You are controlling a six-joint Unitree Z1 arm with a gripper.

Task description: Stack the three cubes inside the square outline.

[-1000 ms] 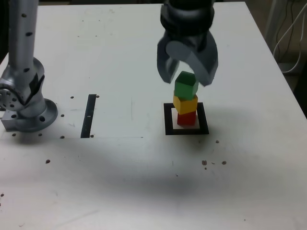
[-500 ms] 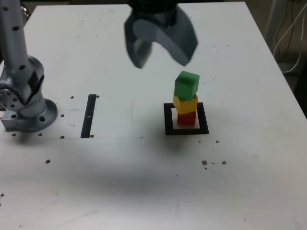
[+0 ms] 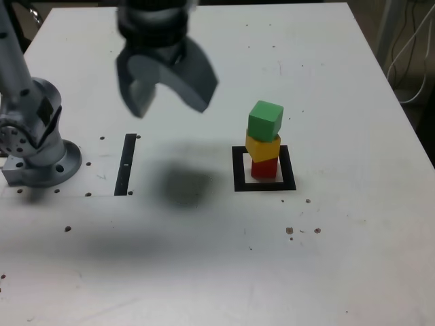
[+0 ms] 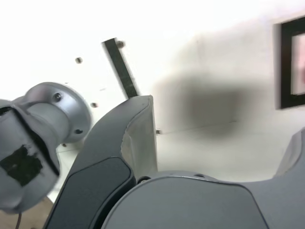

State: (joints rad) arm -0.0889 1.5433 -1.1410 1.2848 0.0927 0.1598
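A three-cube stack stands inside the black square outline [image 3: 237, 168]: the red cube [image 3: 264, 168] at the bottom, the yellow cube [image 3: 262, 147] on it, the green cube [image 3: 264, 121] on top, turned slightly askew. My gripper [image 3: 170, 103] hangs open and empty above the table, well off to the exterior view's left of the stack. In the wrist view one grey finger [image 4: 140, 138] fills the foreground, and the square outline [image 4: 285, 67] shows at the picture's edge; the cubes are out of that view.
The arm's grey base [image 3: 37, 146] stands at the exterior view's left. A narrow black strip [image 3: 127, 164] lies on the white table [image 3: 204, 258] between the base and the outline, also seen as the strip [image 4: 120, 69] in the wrist view. White cables [image 3: 408, 47] hang beyond the table's right edge.
The gripper let go of the green cube and swung to the exterior view's left, away from the stack. The stack has stayed standing.
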